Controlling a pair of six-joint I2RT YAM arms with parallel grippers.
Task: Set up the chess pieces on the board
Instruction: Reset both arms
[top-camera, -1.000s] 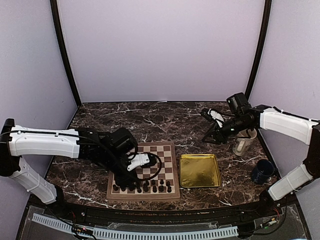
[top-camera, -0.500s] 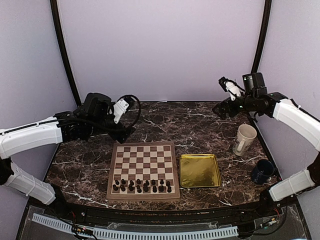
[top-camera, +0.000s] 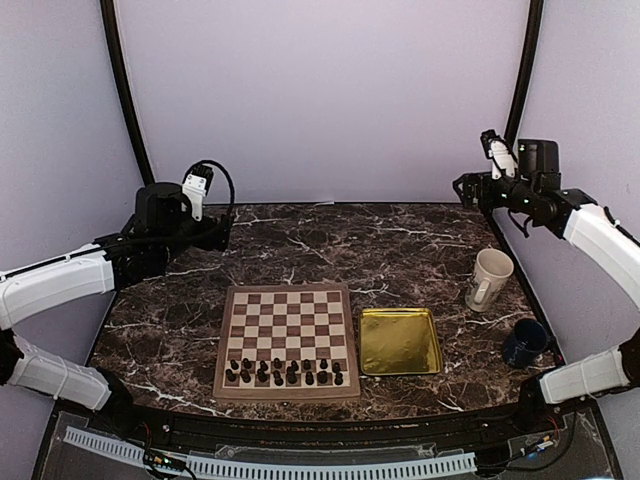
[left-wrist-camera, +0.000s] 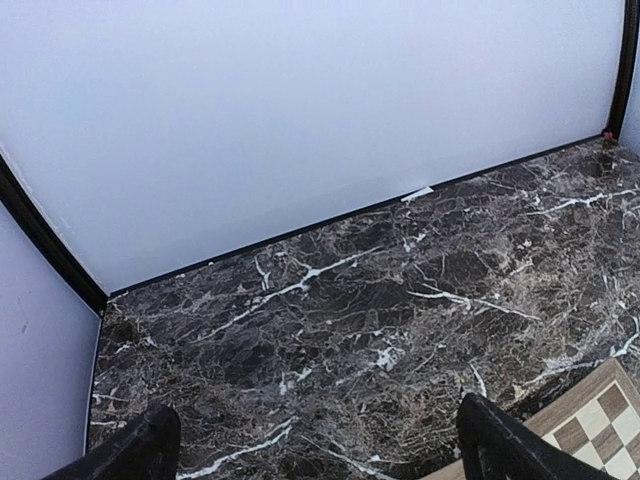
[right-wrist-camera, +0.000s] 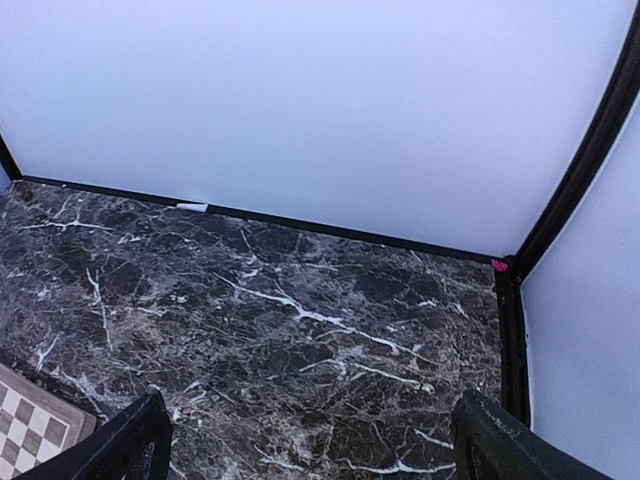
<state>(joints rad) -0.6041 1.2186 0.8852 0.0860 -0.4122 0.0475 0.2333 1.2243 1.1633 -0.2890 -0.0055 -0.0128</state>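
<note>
Change since earlier: both arms have pulled up and away. The left gripper (top-camera: 216, 234) was low over the board's left side a second ago and now sits high at the rear left of the counter (top-camera: 350, 250). The right gripper (top-camera: 468, 187) has risen from beside the cream mug (top-camera: 489, 278) to the rear right corner. The pieces have not shifted.
Left gripper: spread wide and holding nothing. Its wrist view shows only bare marble between the fingers (left-wrist-camera: 150, 445), with a corner of the board at the lower right.
Right gripper: also spread wide and carrying nothing, looking down at the back corner of the counter.
Chess pieces (top-camera: 285, 372): dark figures standing in two rows on the two ranks nearest the arms. They are too small to tell piece types or whether each is centred on its square.
Chessboard (top-camera: 290, 315): lies flat at the front middle of the counter, with its farther ranks bare.
Nearby: a gold tray (top-camera: 400, 340) sits just right of the board, and a dark blue mug (top-camera: 523, 342) stands further right, near the cream mug.
Step in hand: probably the retreat after the last placement. No piece can be seen off the board, so this side looks set.
Next move: likely just parking the arms. If a piece proves tilted or off its square, a narrow pinch from straight above would be needed to avoid knocking its close neighbours.
</note>
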